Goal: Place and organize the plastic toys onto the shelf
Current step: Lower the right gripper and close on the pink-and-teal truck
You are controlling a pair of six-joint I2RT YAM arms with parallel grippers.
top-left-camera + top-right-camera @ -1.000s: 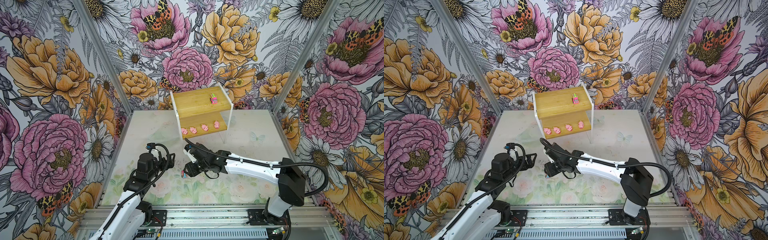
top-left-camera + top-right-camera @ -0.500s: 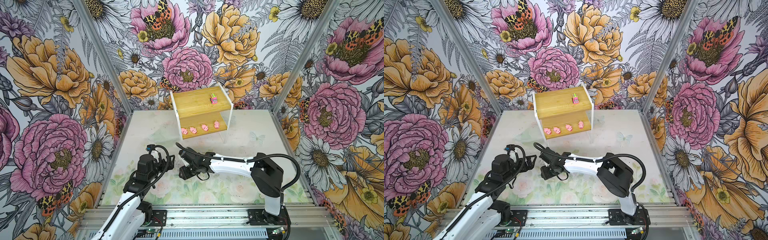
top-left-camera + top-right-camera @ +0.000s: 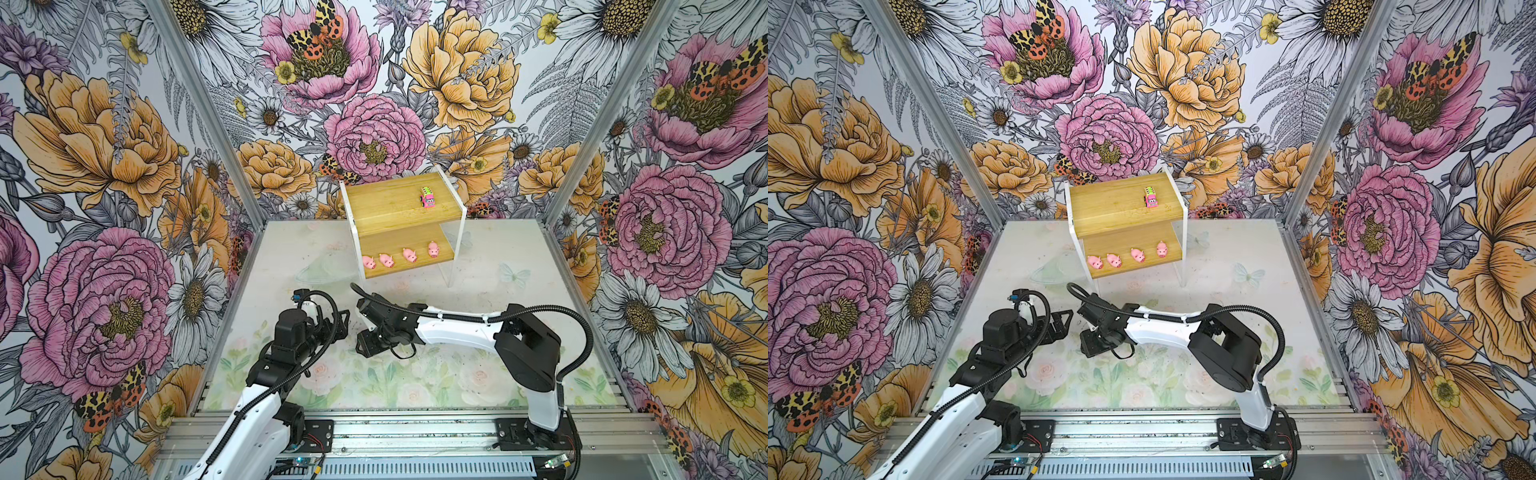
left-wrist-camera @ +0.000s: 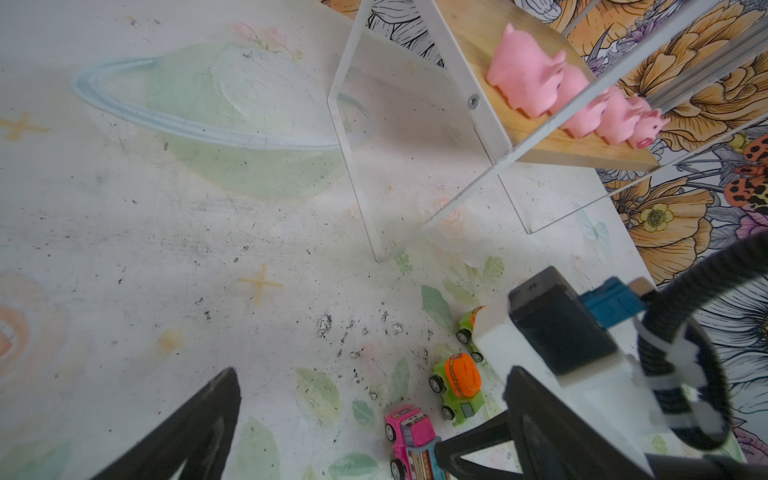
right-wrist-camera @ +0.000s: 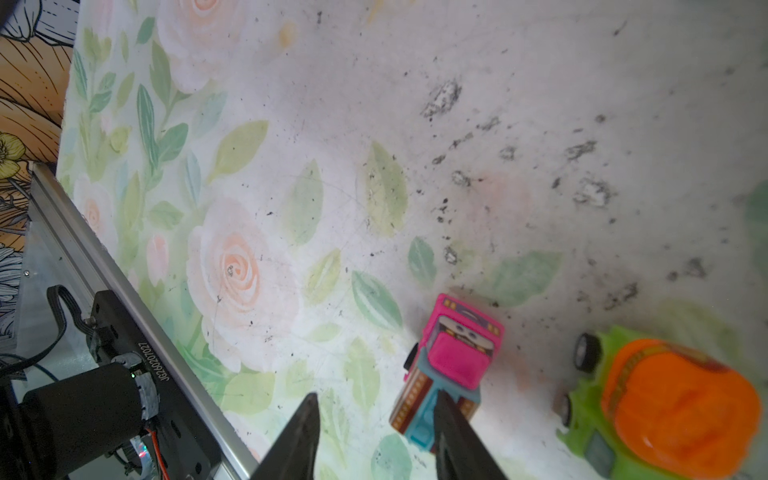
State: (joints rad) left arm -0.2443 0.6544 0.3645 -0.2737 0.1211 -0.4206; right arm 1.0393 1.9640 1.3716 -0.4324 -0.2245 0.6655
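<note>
Four pink pigs (image 3: 386, 260) stood in a row on the lower board (image 3: 415, 267) of the shelf (image 3: 390, 199). One pink striped car (image 3: 428, 198) sat on the upper board, toward its right end.

Three toys lay on the table (image 3: 478, 299), well in front of the shelf. In both top views my own wrists hid them; only the wrist views showed them.
- Second pink car (image 5: 455, 353): upright on its wheels, on the floral print.
- Green truck (image 5: 673, 403), orange top: just beside the pink car, not touching it.
- Other green truck (image 4: 471, 328): beyond the first, partly hidden behind my right wrist.

My right claw (image 5: 376, 399): low over the table, jaws narrow but apart, nothing between them. One finger (image 5: 453, 436) crossed the tail end of the second pink car; I could not tell whether it touched.

My left claw (image 4: 372, 374): jaws wide, empty, held above the table just to the left of the right claw, pointed toward the shelf.
</note>
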